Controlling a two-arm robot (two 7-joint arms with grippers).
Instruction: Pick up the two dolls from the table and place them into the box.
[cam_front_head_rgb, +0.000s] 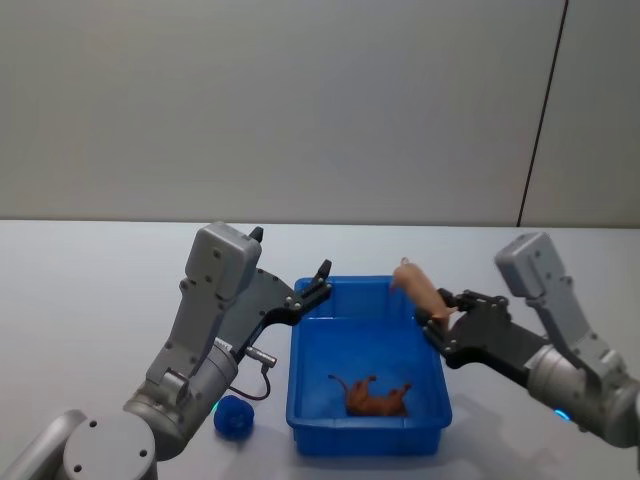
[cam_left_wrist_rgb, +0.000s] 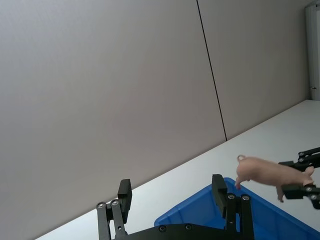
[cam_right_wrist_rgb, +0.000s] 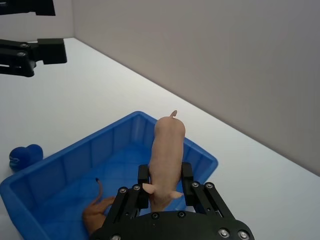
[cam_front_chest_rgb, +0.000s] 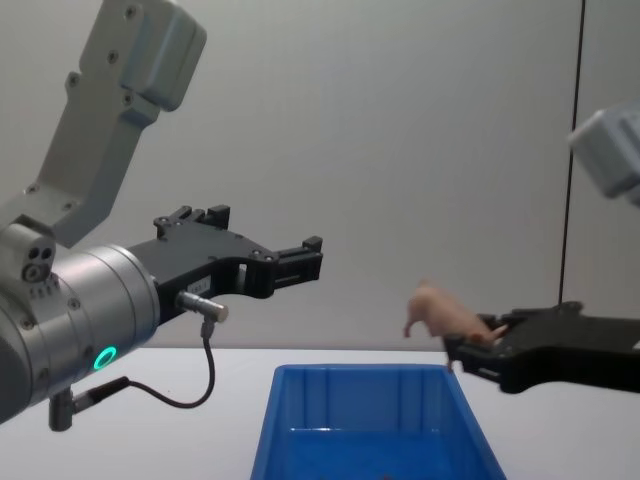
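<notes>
Right jaws grip pink doll (cam_front_head_rgb: 418, 285) over box rim (cam_right_wrist_rgb: 199, 150); left jaws gape wide.

Head above, chest low; box (cam_front_head_rgb: 366, 437) common.

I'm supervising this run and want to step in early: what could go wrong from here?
1. The right gripper pinches the pink pig by one end, about over the right rim of the box; released here, it might strike the rim and fall outside.
2. The blue doll lies on the table close by the left arm's lower links, behind the open left gripper; reaching it may be awkward.
</notes>
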